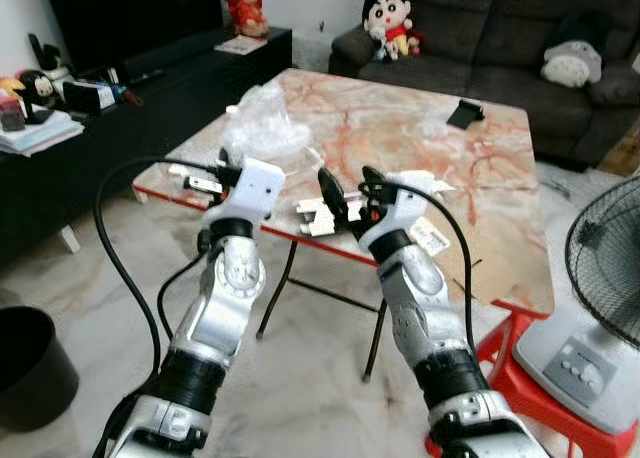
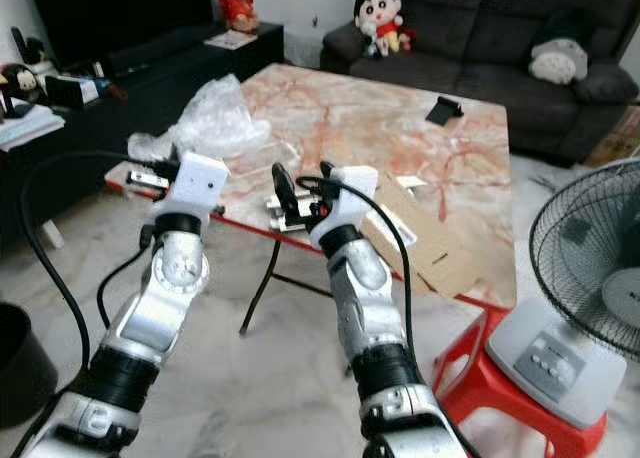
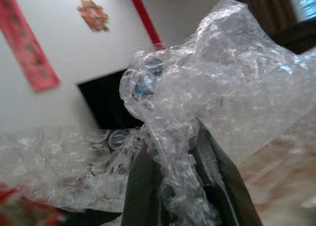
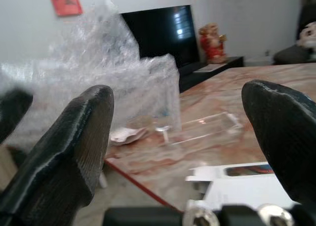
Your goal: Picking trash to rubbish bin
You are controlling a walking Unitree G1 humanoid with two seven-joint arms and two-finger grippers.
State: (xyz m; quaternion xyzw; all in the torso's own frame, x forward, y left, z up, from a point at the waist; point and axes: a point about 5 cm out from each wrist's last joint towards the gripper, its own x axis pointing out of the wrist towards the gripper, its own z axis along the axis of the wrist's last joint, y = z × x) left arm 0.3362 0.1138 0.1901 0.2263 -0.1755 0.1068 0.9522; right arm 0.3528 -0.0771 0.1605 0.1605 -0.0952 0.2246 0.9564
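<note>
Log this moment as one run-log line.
step: grasping trash | left gripper: shut on bubble wrap at table edge | right gripper: open, near white packaging | rubbish bin: floor, robot's left

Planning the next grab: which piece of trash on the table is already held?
The bubble wrap at the table's near left corner: the left gripper has its jaws shut on it. The white packaging and cardboard lie loose.

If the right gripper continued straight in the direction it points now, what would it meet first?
Probably the bubble wrap held up by the left gripper, ahead of the open right gripper. The white flat packaging and a clear plastic tray lie lower. Depth is uncertain.
</note>
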